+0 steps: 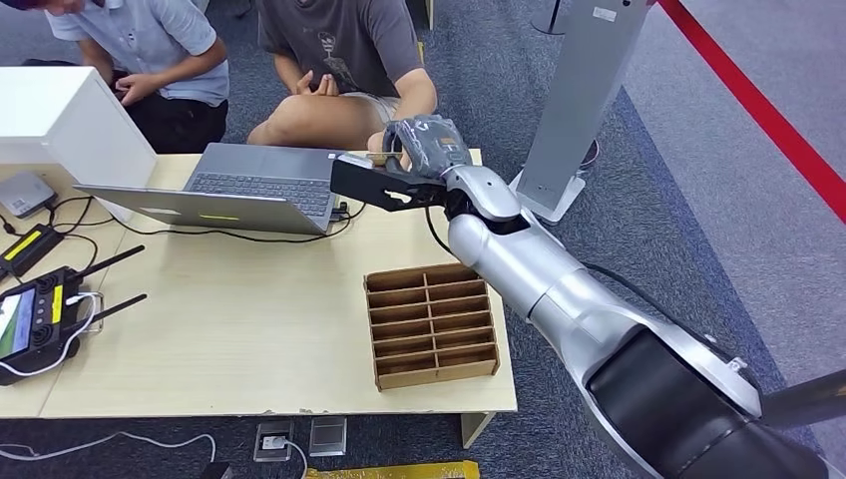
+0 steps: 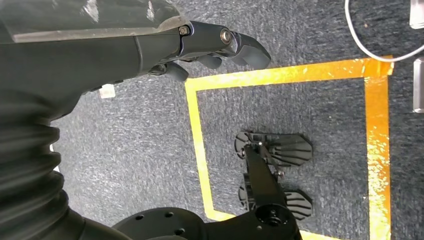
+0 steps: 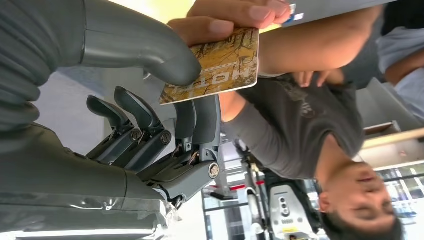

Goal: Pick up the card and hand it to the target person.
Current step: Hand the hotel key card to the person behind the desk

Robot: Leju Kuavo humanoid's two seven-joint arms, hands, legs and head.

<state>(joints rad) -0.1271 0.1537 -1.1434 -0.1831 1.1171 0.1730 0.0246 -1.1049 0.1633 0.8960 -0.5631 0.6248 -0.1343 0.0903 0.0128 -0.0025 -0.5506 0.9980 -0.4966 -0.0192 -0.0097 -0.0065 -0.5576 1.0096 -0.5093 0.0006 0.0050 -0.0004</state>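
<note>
While the right hand (image 3: 150, 115) is pinching the card (image 3: 215, 67) between its thick thumb and two dark fingers (image 3: 200, 117), its other fingers are curling loose beside them. A person's hand (image 3: 225, 17) is gripping the card's far edge at the same time, thumb and fingertips lying on it, so both hands are touching it. The card is showing a yellow-brown tree pattern with pale lettering. In the head view the right hand (image 1: 424, 150) is reaching out over the far edge of the table (image 1: 229, 329), right against the person's hand (image 1: 377, 146), in front of a seated person in a grey shirt (image 1: 344, 50). A second person (image 1: 150, 50) in a pale shirt is sitting beside them.

The left hand (image 2: 200, 45) is hanging over grey carpet with yellow tape (image 2: 280, 75); its fingers are bending inward and holding nothing.

On the table, an open laptop (image 1: 239, 190) is sitting near the far edge, and a brown divided tray (image 1: 431, 324) is lying near the front edge under the right arm. A controller (image 1: 40, 319) with aerials is resting at the table's left end.
</note>
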